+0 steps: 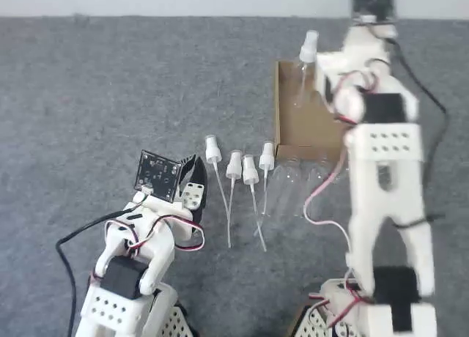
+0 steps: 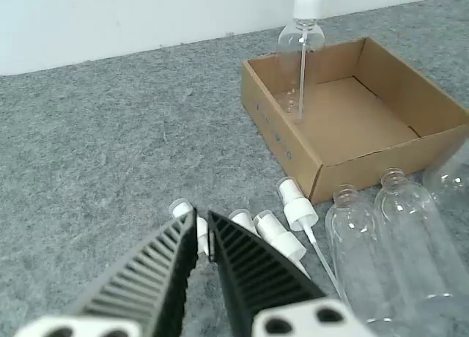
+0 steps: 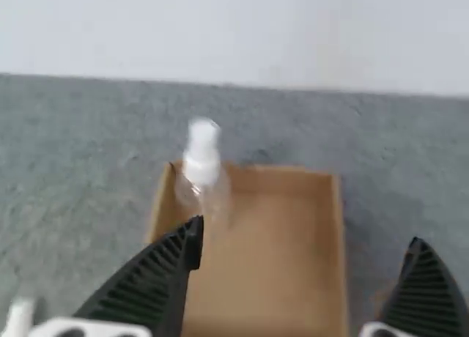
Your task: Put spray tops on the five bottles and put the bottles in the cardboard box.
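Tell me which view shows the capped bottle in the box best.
The left wrist view: the capped bottle stands unobstructed in a corner of the cardboard box, dip tube visible. The high view shows it faint beside the right arm; the right wrist view, partly behind a finger.

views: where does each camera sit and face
high view: fixed overhead, looking down on white left arm, right arm and brown cardboard box
left wrist view: on the left arm, facing past the black left claw to white spray tops
right wrist view: on the right arm, facing the box through the right claw
shared: capped clear bottle standing in the box
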